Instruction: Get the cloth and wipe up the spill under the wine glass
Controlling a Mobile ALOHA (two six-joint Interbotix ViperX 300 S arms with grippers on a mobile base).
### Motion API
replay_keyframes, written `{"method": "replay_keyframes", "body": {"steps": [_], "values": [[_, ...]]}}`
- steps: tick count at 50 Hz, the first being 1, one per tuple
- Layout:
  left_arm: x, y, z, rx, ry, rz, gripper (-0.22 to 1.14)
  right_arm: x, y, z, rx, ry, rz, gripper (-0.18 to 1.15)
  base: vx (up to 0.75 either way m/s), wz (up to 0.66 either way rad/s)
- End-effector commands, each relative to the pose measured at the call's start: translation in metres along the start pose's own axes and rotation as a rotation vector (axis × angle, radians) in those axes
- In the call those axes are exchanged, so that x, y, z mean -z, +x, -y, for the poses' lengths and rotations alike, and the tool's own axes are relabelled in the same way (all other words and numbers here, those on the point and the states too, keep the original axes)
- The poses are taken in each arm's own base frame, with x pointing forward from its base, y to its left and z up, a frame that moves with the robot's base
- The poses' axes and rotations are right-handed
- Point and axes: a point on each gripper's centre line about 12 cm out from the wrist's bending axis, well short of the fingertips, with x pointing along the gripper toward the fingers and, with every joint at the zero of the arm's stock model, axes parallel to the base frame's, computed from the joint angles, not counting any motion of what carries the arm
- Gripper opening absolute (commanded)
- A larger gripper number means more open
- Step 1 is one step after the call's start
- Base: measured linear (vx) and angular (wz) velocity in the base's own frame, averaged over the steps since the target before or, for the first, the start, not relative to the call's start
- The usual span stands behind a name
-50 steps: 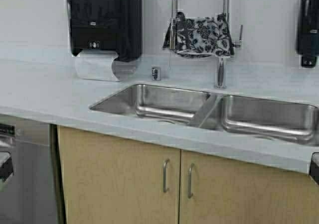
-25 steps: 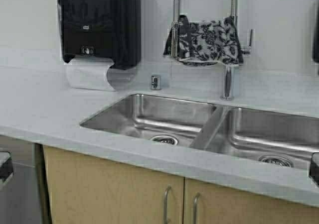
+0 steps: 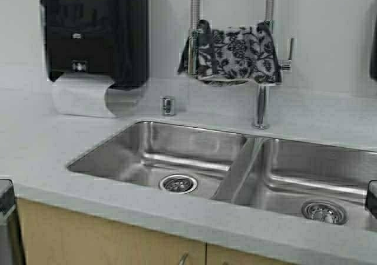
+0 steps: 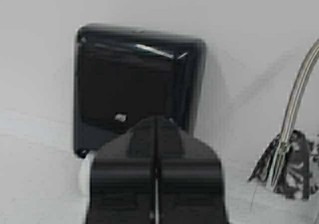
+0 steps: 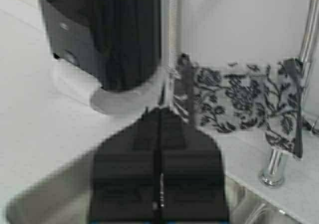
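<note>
The cloth (image 3: 232, 54), light grey with a black floral print, hangs draped over the tall faucet (image 3: 261, 106) behind the sink; it also shows in the right wrist view (image 5: 239, 102) and at the edge of the left wrist view (image 4: 291, 167). My left gripper (image 4: 156, 122) is shut and empty, facing the black towel dispenser (image 4: 134, 79). My right gripper (image 5: 160, 112) is shut and empty, short of the cloth. Both arms are held back at the lower corners of the high view. The wine glass and the spill are out of view.
A double steel sink (image 3: 177, 153) is set in the pale counter (image 3: 41, 141). A black paper towel dispenser (image 3: 88, 35) with white paper hanging hangs on the wall at left. Wooden cabinet doors (image 3: 88, 241) run below the counter.
The robot has driven forward toward the counter: the sink, faucet and cloth now appear larger and lower, and the cabinet doors have mostly dropped out of view.
</note>
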Motion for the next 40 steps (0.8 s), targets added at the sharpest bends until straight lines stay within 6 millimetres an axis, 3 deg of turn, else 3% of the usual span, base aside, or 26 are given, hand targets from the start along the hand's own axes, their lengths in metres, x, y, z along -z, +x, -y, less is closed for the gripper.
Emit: {"method": "replay_keyframes", "body": {"steps": [1,9,18,35,40], "values": [[-0.003,0.0,0.0,0.0,0.0,0.011,0.02,0.014,0.027,-0.004,-0.02,-0.01,0.013,0.06,0.19,-0.11],[-0.005,0.0,0.0,0.0,0.002,0.015,0.02,0.045,0.059,-0.018,-0.08,-0.034,0.022,0.13,0.17,-0.12],[-0.007,-0.004,0.001,0.001,0.012,0.025,0.02,0.074,0.084,-0.038,-0.176,-0.094,0.023,0.35,0.16,-0.11],[-0.008,-0.009,0.001,-0.001,0.023,0.022,0.02,0.118,0.1,-0.061,-0.274,-0.085,0.011,0.89,0.16,-0.03],[-0.007,-0.009,0.0,-0.002,0.021,0.02,0.02,0.127,0.102,-0.062,-0.28,-0.051,0.008,0.96,0.13,0.02]]}}
